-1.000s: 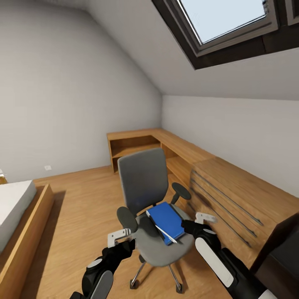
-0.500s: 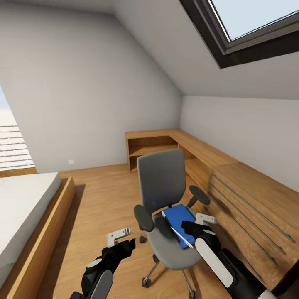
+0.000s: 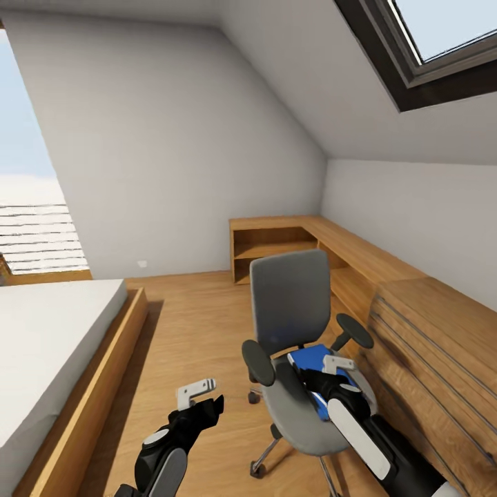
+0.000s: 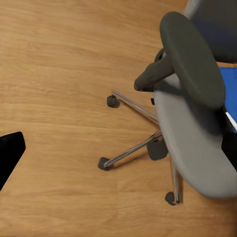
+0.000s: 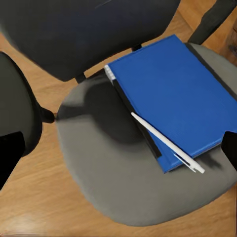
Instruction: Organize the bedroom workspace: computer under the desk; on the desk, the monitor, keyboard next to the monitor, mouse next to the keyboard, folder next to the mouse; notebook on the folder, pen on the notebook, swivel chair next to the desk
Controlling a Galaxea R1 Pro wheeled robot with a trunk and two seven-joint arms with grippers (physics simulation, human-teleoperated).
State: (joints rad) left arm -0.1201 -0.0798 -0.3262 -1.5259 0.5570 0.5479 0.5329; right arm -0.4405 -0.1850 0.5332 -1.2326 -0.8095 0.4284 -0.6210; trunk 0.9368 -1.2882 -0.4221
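Head view: swivel chair (image 3: pixel 297 359) stands on the wood floor (image 3: pixel 200 324), grey back upright, black armrests either side; low wooden drawer unit (image 3: pixel 428 345) just beside it on the right; corner shelf unit (image 3: pixel 276 245) behind, against the wall; bed (image 3: pixel 48 359) on a wooden frame well apart to the left; skylight (image 3: pixel 442 41) in the sloped ceiling; large window (image 3: pixel 34 207) at far left.

Blue notebook (image 5: pixel 170 96) lies flat on the chair seat, partly on a black folder (image 5: pixel 136 116) whose edge shows along one side; white pen (image 5: pixel 165 143) lies slantwise across the notebook's edge, touching it; one end reaches past the notebook's corner over the seat.

Right gripper (image 3: pixel 331 369) hangs over the seat, above the notebook; fingers spread wide, nothing between them; in the right wrist view the dark fingertips (image 5: pixel 10 150) sit at opposite borders.

Left gripper (image 3: pixel 200 397) hangs over bare floor, apart from the chair's left armrest (image 4: pixel 192 59); fingers empty; how wide they stand, cannot tell; chair's castor base (image 4: pixel 140 143) shows in the left wrist view.
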